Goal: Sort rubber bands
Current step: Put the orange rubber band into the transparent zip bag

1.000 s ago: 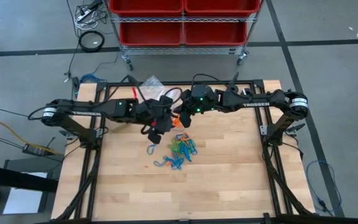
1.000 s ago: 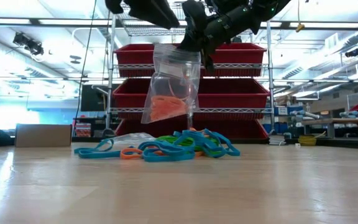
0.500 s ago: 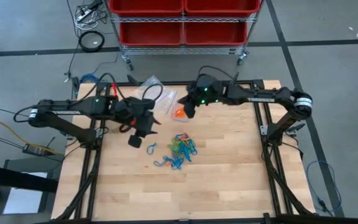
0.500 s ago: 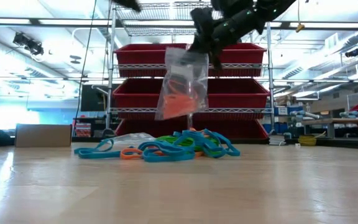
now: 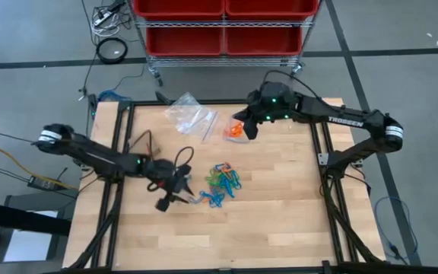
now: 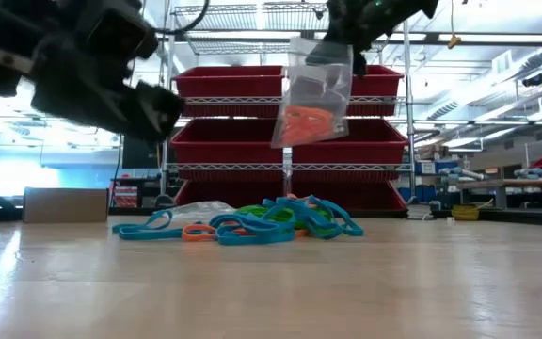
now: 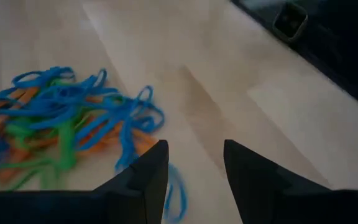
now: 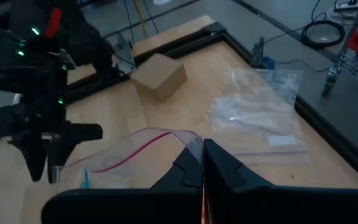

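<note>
A loose pile of blue, green and orange rubber bands lies mid-table, also in the low view and the left wrist view. My left gripper stands open low over the wood at the pile's left edge, with nothing between its fingers. My right gripper is high over the far part of the table, shut on a clear bag. Orange rubber bands sit in the bag's bottom. My right gripper pinches the clear bag's top edge, by its red closure line, between its two fingers. The fingers slant downward from the table's right. The bag hangs upright below them, clear of the table, its bottom sagging with the orange bands.
An empty clear bag lies flat at the far left of the table. A brown cardboard box stands to the near left of it. A rack of red bins stands behind the far edge. Bare wood lies along the near half and the right side.
My left gripper has left the hanging bag, dropped and swung toward the near left, down beside the pile. My right gripper has carried the bag up and toward the table's far right; the bag swings below it, clear of the table.
</note>
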